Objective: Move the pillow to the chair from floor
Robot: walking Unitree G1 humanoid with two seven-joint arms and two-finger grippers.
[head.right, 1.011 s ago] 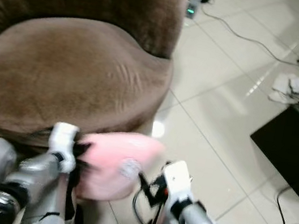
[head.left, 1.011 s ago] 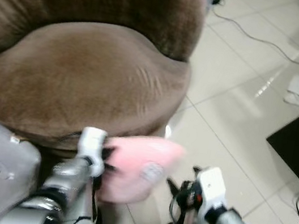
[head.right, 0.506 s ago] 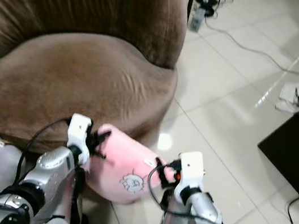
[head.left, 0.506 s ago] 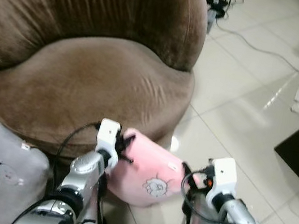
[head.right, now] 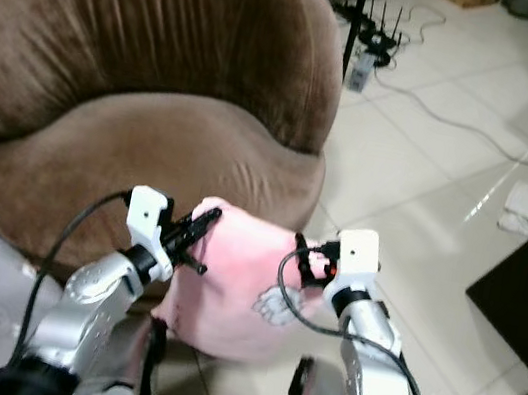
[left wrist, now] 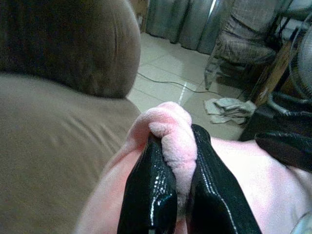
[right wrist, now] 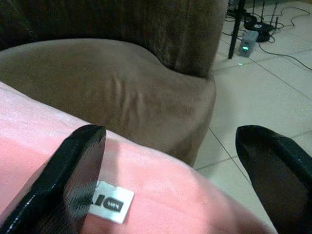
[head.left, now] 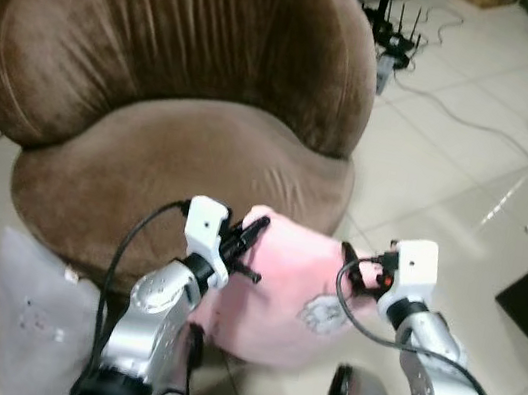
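The left gripper [left wrist: 178,195] pinches the soft pink plush pillow [head.left: 293,299] before the round brown velvet chair [head.left: 189,160]; the right gripper [right wrist: 180,170] is spread at its other side.

Left hand [left wrist: 176,195] clamped, right hand [right wrist: 180,161] spread.

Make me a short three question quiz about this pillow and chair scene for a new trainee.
1. True or false: the pink pillow already lies on the seat of the brown chair.
2. Which pincer pinches a fold of the pillow: A left pincer, B right pincer, C neither?
3. Fill in: a second pillow leaning against the chair's base is ____.

Key: 1 false, it is held up in front of the seat's front edge. 2 A; the right pincer is open, with one finger on the pillow. 3 grey.
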